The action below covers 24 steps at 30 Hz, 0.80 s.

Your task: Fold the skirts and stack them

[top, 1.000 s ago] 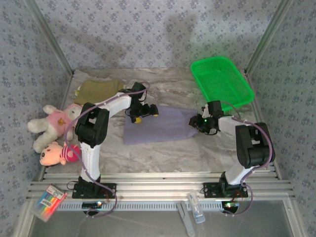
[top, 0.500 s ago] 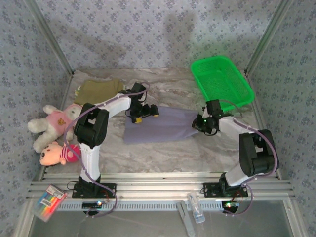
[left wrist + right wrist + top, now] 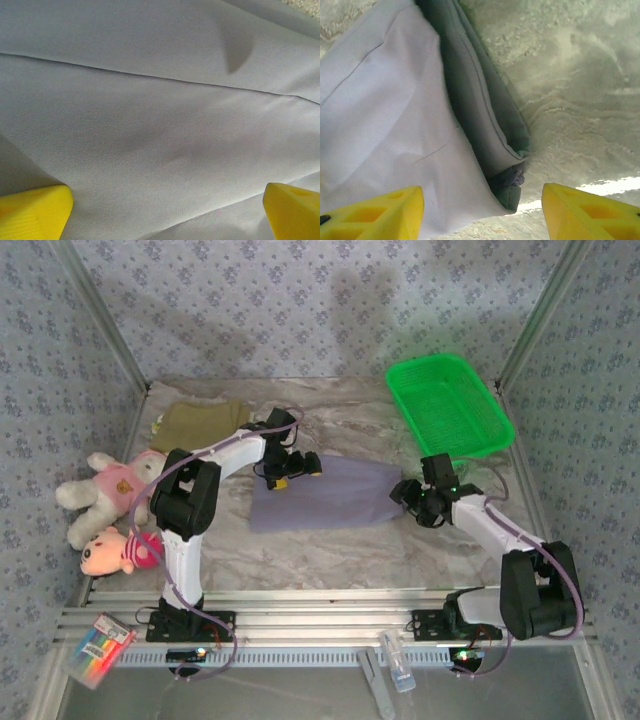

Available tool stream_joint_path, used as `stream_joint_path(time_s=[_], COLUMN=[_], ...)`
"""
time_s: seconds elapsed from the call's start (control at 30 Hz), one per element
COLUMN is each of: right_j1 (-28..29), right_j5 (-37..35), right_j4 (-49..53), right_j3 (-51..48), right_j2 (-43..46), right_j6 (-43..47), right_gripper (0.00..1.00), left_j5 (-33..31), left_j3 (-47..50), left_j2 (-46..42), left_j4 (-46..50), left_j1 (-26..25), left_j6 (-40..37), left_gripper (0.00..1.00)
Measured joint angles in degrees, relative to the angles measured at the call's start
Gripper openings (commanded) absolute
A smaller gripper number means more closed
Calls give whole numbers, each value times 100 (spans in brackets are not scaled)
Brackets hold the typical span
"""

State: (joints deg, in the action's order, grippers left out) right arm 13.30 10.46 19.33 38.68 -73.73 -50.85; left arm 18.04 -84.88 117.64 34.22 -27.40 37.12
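While the lavender skirt [image 3: 325,495] lies flat mid-way across the marbled table [image 3: 330,555], both arms attend its edges. Left gripper [image 3: 290,470] hovers over the cloth's far left part, jaws spread fully, nothing held. In the wrist view its yellow fingertips [image 3: 35,210] stand wide apart above smooth fabric crossed by one long crease. It is probably placed there to pinch that side for a fold.

Right gripper [image 3: 408,495] sits at the skirt's right edge, jaws parted, no grip. Its yellow fingertips [image 3: 375,210] straddle the layered corner, where the hem and shadowed under-layer show. The layers suggest one fold is already in. Judged step: taking up the right edge for the next fold.

Olive-khaki skirt [image 3: 200,423] lies flat in a neat rectangle at back left, well apart, apparently already folded. Green basket [image 3: 450,405] stands back right, and plush toys [image 3: 105,490] lie at the left margin. One skirt already looks folded, so the task is under way.
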Motion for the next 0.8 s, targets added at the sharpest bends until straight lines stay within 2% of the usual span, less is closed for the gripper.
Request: stream_joint_path(time_s=[0.27, 0.53, 0.8], right_j1=[92, 210, 337], right_j5=[164, 68, -177], right_j4=[-898, -1392, -1440], right_j3=[-529, -595, -671], right_j2=[17, -142, -142], right_j6=[-1016, -1375, -1561], right_gripper=[65, 65, 65], left_j5=[0, -2, 0], left_j3=[0, -2, -2], left_j2=[0, 4, 11], left_j4=[0, -2, -2], left_j1=[0, 0, 0], left_j6=[-2, -2, -2], left_gripper=[100, 100, 100])
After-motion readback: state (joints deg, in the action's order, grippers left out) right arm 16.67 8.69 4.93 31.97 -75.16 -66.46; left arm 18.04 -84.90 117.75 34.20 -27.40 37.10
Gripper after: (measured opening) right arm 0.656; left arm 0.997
